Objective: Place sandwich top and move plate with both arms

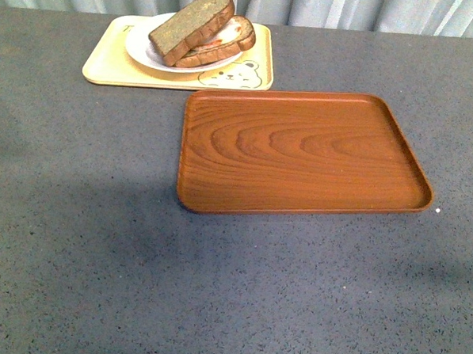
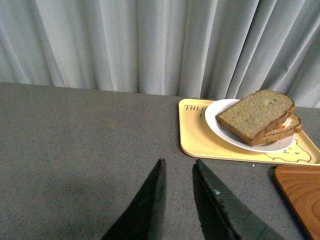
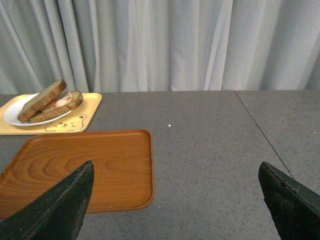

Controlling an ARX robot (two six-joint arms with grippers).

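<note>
On a grey speckled tabletop (image 1: 82, 248) before a pale pleated curtain (image 2: 125, 45), a sandwich sits assembled at about 11 o'clock in the front view. Farthest left is the yellow bear-printed tray (image 1: 107, 63), carrying the plate (image 1: 140, 51), round and white. On the plate the sandwich top (image 1: 190, 27), a thick slice of brown speckled bread, leans tilted over a thinner lower slice (image 1: 227, 50), with a strip of white and orange filling showing between them. Just beside the yellow tray, toward 1 o'clock of the table's centre, lies a brown wood-grain tray (image 1: 301, 153) with nothing on it. Neither arm shows in the front view. From the left wrist camera, the left gripper (image 2: 177, 170) hovers over bare tabletop, well apart from the plate, its dark fingers drawn close with only a narrow gap. From the right wrist camera, the right gripper (image 3: 175, 175) stands spread wide, holding nothing, above the wooden tray's near corner and the tabletop.
</note>
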